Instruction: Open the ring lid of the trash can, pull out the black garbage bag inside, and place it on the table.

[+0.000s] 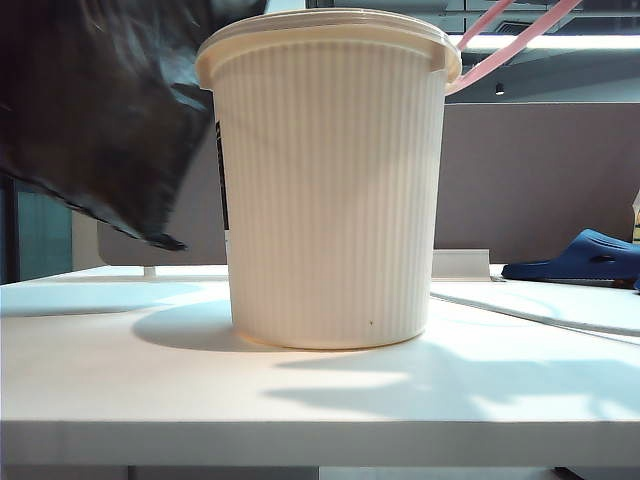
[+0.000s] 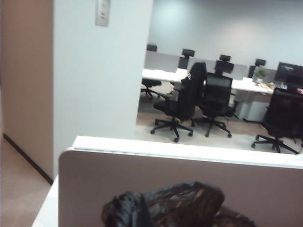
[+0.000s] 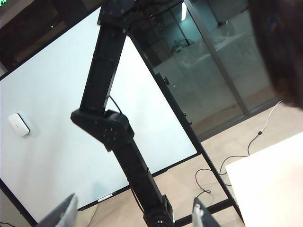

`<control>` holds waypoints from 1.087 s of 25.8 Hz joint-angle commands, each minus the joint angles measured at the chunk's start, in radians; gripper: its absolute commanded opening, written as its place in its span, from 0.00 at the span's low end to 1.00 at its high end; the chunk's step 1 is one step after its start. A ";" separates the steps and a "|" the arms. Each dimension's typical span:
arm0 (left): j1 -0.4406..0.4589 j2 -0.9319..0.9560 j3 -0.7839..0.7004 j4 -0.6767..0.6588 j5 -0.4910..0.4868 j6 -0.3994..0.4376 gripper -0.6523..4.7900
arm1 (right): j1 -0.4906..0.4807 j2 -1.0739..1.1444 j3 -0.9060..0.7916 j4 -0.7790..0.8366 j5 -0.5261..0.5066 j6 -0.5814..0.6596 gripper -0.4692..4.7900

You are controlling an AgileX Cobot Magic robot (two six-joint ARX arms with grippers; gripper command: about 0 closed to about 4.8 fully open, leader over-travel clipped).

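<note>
The cream ribbed trash can [image 1: 330, 190] stands upright in the middle of the white table [image 1: 300, 400]. Its pale pink ring lid [image 1: 510, 47] is swung up and back behind the rim at the right. The black garbage bag [image 1: 100, 110] hangs in the air to the left of the can, its lowest tip above the tabletop. In the left wrist view the bunched bag [image 2: 175, 205] covers my left gripper, whose fingers are hidden under it. My right gripper [image 3: 134, 215] stands open and empty, pointing out at the room; neither gripper shows in the exterior view.
A blue slipper [image 1: 585, 258] lies at the table's far right. A grey-brown partition [image 1: 540, 180] runs behind the table. In the right wrist view, a black arm [image 3: 118, 137] crosses in front of a whiteboard [image 3: 57, 127], beside a corner of the table [image 3: 270, 184].
</note>
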 commanded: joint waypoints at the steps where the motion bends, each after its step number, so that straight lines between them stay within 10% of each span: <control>1: 0.000 0.043 0.005 0.071 0.026 -0.020 0.11 | 0.001 -0.006 -0.048 0.044 0.013 -0.007 0.67; 28: -0.094 0.282 0.004 0.189 0.058 0.002 0.11 | 0.006 -0.011 -0.295 0.062 0.077 -0.076 0.67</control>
